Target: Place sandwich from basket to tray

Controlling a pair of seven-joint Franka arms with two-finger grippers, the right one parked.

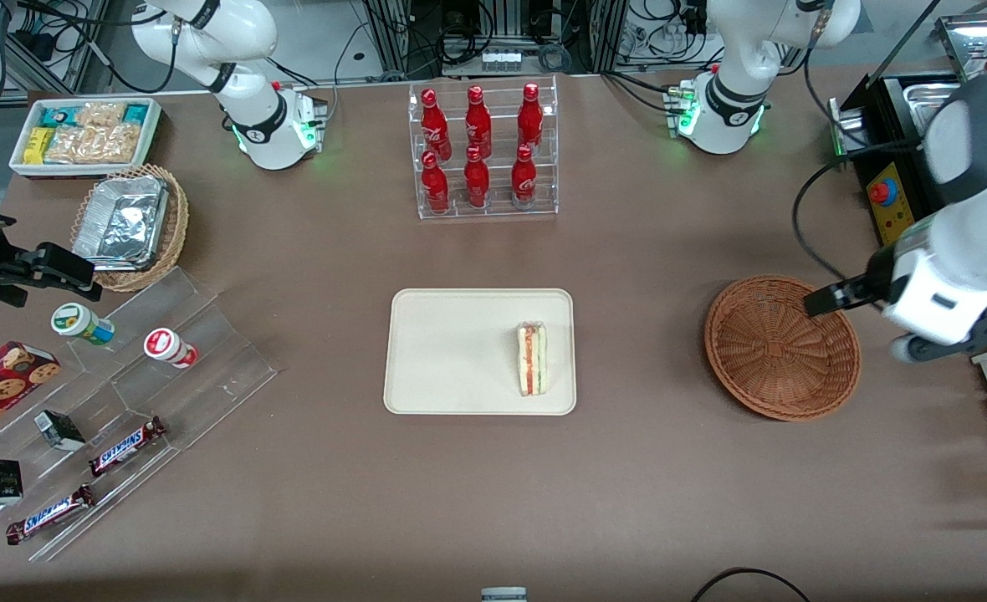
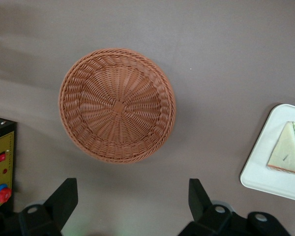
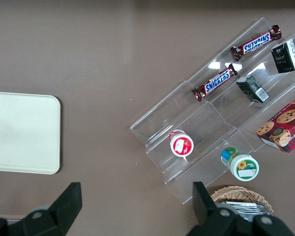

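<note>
The sandwich (image 1: 532, 359) (image 2: 285, 155), a pale wedge with red and green filling, lies on the cream tray (image 1: 460, 351) (image 2: 265, 172) near the tray's end that faces the basket. The reddish-brown wicker basket (image 1: 782, 347) (image 2: 117, 104) stands empty toward the working arm's end of the table. My left gripper (image 1: 824, 299) (image 2: 132, 196) hangs above the basket's rim on the side away from the tray. It is open, with only bare table between its black fingers (image 2: 64, 196).
A clear rack of red bottles (image 1: 483, 150) stands farther from the front camera than the tray. A black control box with a red button (image 1: 887, 196) (image 2: 0, 172) sits close to the basket. A stepped acrylic shelf of snacks (image 1: 125, 401) and a foil-tray basket (image 1: 130, 221) lie toward the parked arm's end.
</note>
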